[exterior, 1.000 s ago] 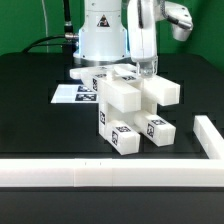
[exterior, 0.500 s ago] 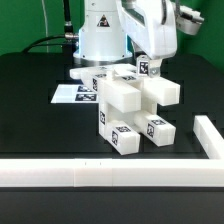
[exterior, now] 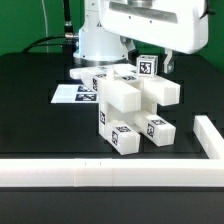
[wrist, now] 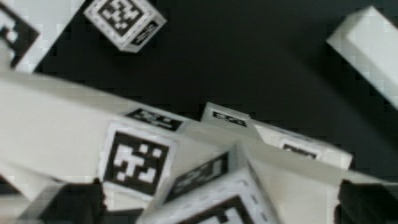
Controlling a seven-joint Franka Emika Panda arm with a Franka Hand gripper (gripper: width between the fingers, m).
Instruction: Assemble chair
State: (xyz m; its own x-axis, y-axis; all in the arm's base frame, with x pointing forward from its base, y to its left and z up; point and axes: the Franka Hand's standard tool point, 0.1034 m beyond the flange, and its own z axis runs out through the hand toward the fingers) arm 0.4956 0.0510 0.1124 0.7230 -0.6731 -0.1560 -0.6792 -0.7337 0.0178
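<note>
**Q:** Where is the chair placed, and what is found around it?

**A:** The chair (exterior: 130,103), partly joined from chunky white tagged pieces, is shown near the middle of the black tabletop (exterior: 35,125). The marker board (exterior: 74,93) is laid flat behind it, toward the exterior view's left, and one corner of it is hidden by the chair. The arm's base (exterior: 98,40) is seen further back.

**Q:** By what is the free room bounded?

**A:** A low white rail (exterior: 100,172) is run along the near edge, and a side rail (exterior: 208,135) is set at the exterior view's right. A strip of bare tabletop is seen between the chair and each of them. The widest bare area lies toward the exterior view's left.

**Q:** How is the end effector shown?

**A:** The end effector (wrist: 217,203) is held above the chair and is released. Its dark fingers (wrist: 71,203) are spread wide in the wrist view, and nothing is gripped between them. A small tagged block (exterior: 148,67) at the chair's top is seen just beneath the arm.
</note>
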